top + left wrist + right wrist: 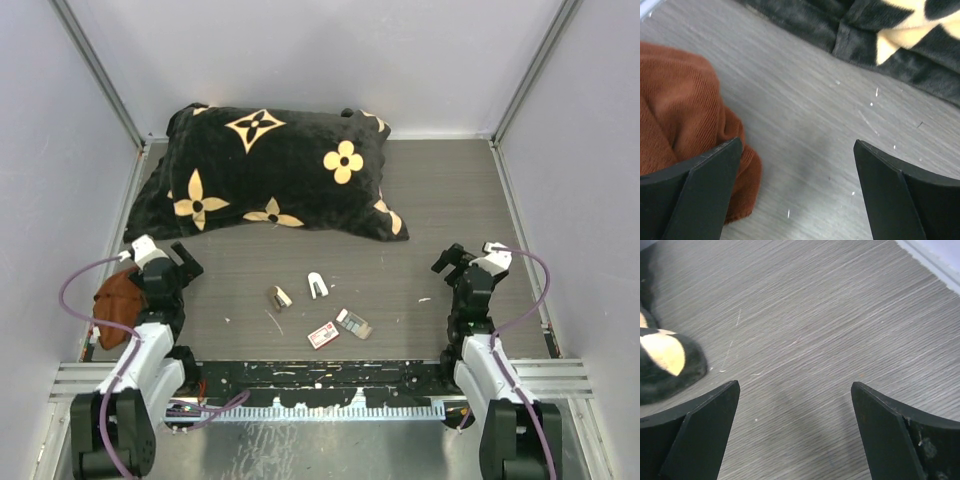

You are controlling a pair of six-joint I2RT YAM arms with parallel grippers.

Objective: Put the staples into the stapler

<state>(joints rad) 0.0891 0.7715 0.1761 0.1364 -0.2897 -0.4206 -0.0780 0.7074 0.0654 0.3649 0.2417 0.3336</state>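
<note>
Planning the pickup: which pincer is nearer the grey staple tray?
Right. The right pincer is right of the grey staple tray; the left pincer is farther off on its left, beside the brown cloth.

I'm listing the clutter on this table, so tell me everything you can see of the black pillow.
The pillow is a plump, roughly rectangular cushion in black plush that looks velvety. It is printed with cream-yellow flowers and four-pointed stars, one of them inside a diamond outline. It lies on the grey table, across its far half and slightly skewed, with its left end toward the left wall. Nothing rests on it. Whether its far edge touches the back wall cannot be told.
</note>
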